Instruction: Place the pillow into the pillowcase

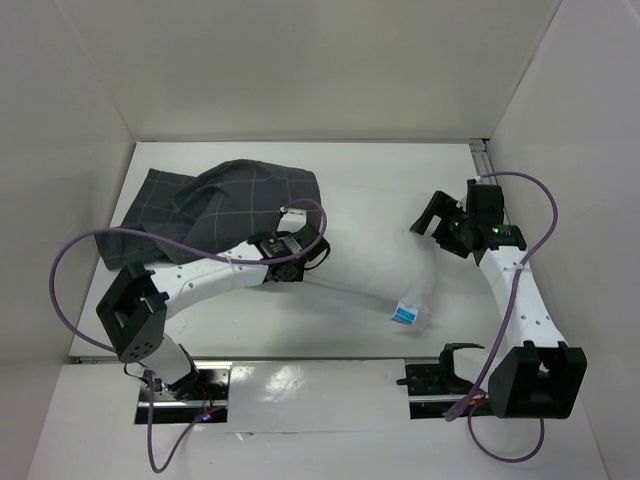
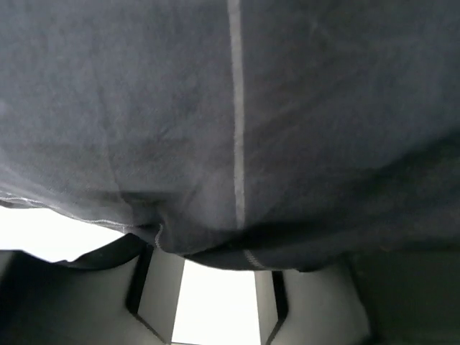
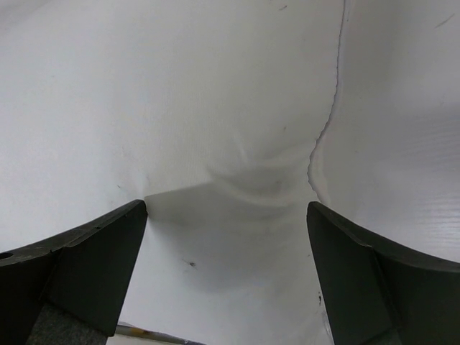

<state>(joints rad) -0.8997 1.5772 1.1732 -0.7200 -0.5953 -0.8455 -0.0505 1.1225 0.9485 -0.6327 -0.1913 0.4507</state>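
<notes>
Right gripper (image 3: 226, 208) is spread wide over the white pillow's (image 1: 370, 245) right end. Left gripper (image 1: 306, 243) sits under the grey checked pillowcase (image 1: 230, 200) hem; its tips are hidden, so its grip is unclear. The pillowcase lies bunched at the pillow's left end.

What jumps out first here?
The dark checked pillowcase lies crumpled at far left and fills the left wrist view. A big white pillow stretches from it toward the right, with a blue tag at its near edge. The right pincer is wide open at the pillow's right end.
</notes>
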